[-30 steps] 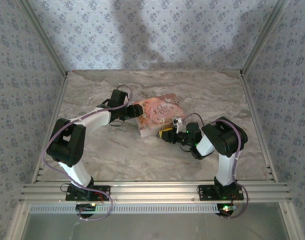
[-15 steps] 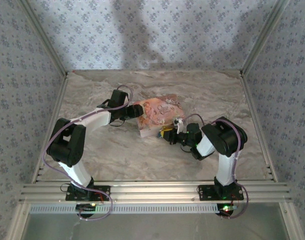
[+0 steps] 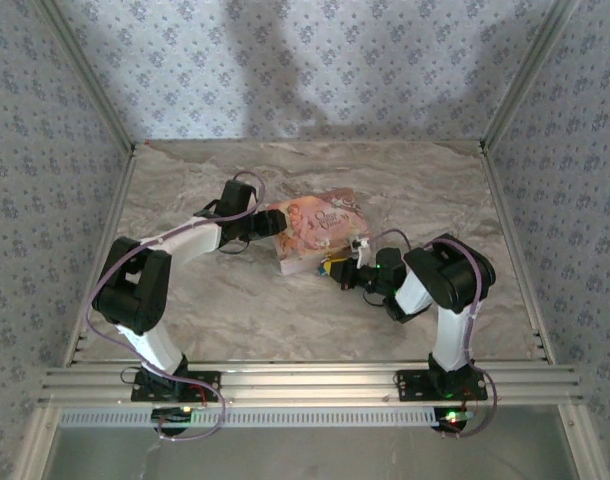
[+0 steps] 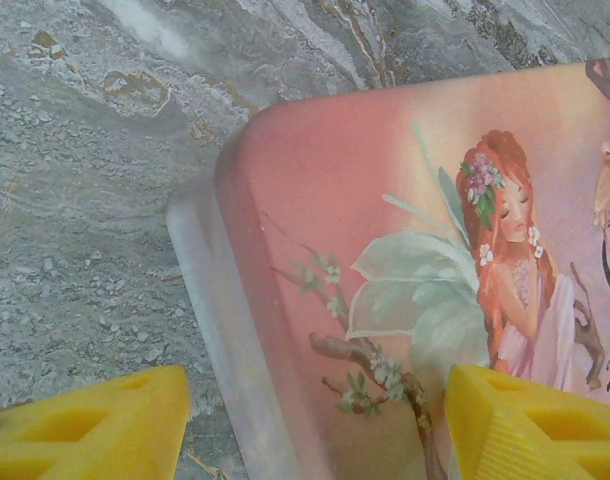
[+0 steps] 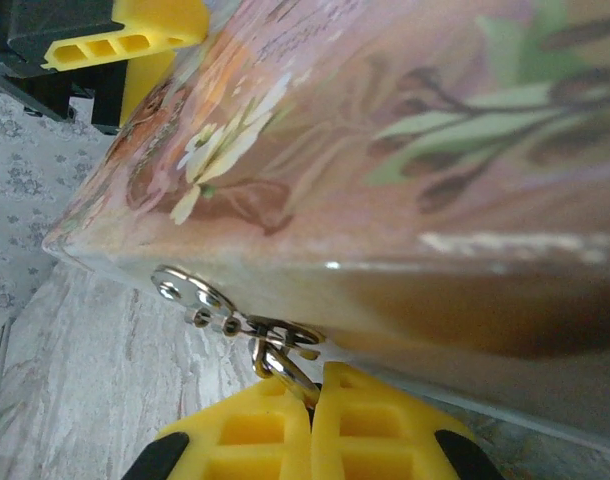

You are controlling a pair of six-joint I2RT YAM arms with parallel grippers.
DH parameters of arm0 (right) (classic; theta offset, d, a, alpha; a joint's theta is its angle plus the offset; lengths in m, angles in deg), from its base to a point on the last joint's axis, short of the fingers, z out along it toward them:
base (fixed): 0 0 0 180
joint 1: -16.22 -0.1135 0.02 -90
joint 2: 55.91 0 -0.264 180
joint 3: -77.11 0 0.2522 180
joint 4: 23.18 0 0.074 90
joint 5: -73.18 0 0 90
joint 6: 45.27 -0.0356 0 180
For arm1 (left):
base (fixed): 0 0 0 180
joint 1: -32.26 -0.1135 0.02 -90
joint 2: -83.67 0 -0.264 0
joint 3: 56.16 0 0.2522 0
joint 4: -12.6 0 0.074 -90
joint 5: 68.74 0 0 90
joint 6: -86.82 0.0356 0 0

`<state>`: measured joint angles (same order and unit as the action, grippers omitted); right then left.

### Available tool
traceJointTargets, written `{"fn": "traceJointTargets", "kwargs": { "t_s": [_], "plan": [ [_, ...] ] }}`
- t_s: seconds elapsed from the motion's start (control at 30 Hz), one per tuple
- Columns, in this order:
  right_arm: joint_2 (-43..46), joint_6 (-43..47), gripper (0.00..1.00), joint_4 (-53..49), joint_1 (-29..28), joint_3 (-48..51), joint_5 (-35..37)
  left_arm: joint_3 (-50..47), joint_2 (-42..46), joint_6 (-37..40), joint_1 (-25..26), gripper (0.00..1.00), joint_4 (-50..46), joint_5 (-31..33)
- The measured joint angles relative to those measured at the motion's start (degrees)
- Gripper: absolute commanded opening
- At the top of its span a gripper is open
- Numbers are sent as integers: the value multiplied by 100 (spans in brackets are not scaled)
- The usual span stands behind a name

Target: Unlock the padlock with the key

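The pink picture-covered box [image 3: 320,225] lies on the marble table. A silver hasp [image 5: 200,300] sticks out of its side. The padlock's metal loop [image 5: 285,372] hangs through that hasp, and my right gripper [image 5: 312,385] is shut on it; the lock's blue body shows at the yellow fingertips. In the top view the right gripper [image 3: 335,268] sits at the box's near edge. My left gripper [image 4: 315,400] is open at the box's left end [image 3: 268,222], one finger over the table and the other over the lid [image 4: 405,260]. The key is out of view.
The marble table [image 3: 235,300] is bounded by patterned walls at the left, back and right. A metal rail [image 3: 305,380] runs along the near edge. The left gripper's yellow finger [image 5: 115,40] shows beyond the box's far corner in the right wrist view.
The right gripper's jaws have closed on the padlock's loop and edged slightly away from the box. The left arm and the box have not moved.
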<state>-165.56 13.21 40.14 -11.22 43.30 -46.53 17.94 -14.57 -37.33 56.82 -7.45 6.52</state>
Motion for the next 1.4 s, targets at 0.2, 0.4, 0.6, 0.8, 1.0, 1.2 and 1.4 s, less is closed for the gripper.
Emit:
{"fn": "traceJointTargets", "kwargs": {
  "t_s": [0.2, 0.4, 0.6, 0.8, 1.0, 1.2, 1.4],
  "plan": [
    [37, -173, 3, 35, 81, 55, 39, -11, 0, 0, 0, 68, 17, -2],
    [140, -302, 3, -26, 188, 116, 70, -15, 0, 0, 31, 68, 20, -26],
    [262, -363, 3, -160, 247, 155, 105, -17, 0, 0, 33, 68, 17, -52],
    [339, -452, 2, -232, 330, 181, 101, -17, 0, 0, 55, 68, 17, -79],
    [413, -520, 3, -396, 358, 181, 87, -61, 42, 4, 70, 69, 48, -87],
    [463, -560, 2, -501, 358, 175, 44, -81, 354, 122, 125, 71, -315, 146],
    [468, -560, 2, -529, 358, 175, 37, 55, 807, 326, 435, 71, -739, 562]
  ]
}}
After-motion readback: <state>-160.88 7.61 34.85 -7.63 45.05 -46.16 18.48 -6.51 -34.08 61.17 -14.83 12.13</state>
